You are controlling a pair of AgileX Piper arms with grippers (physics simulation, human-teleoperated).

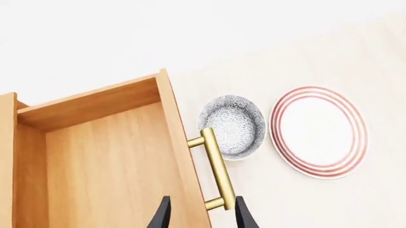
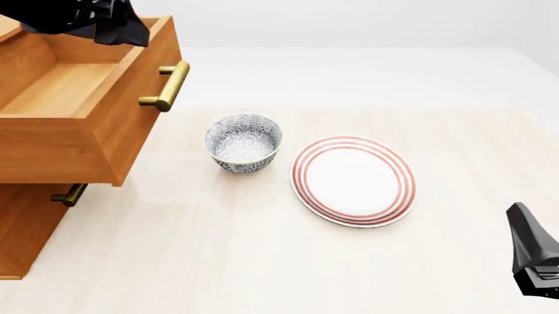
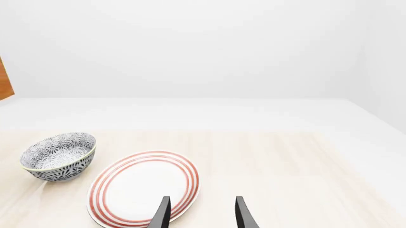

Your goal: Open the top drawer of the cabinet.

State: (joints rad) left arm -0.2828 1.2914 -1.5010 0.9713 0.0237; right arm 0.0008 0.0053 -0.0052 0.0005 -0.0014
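Orange-brown wooden top drawer [image 2: 61, 98] stands pulled well out of the large orange-brown three-drawer cabinet [image 2: 22, 229] at the table's left edge, hanging over the lower fronts; inside looks bare wood; its brass bar handle [image 2: 167, 86] sticks out toward the table centre, nothing gripping it; another brass handle [image 2: 68, 195] shows under the open drawer; left gripper [image 1: 199, 216] hovers above the drawer's front wall, jaws apart and holding nothing, one fingertip over the drawer interior, the other beyond the handle's end; in the front view the left arm is a dark mass over the drawer's rear; right gripper [image 3: 199, 213] low at the table's right, well apart from the cabinet, jaws parted, nothing held; grey patterned ceramic bowl [image 2: 243, 142] sits just beside a white round plate with red rings [image 2: 353, 180] on the pale wooden table [image 2: 218, 261]
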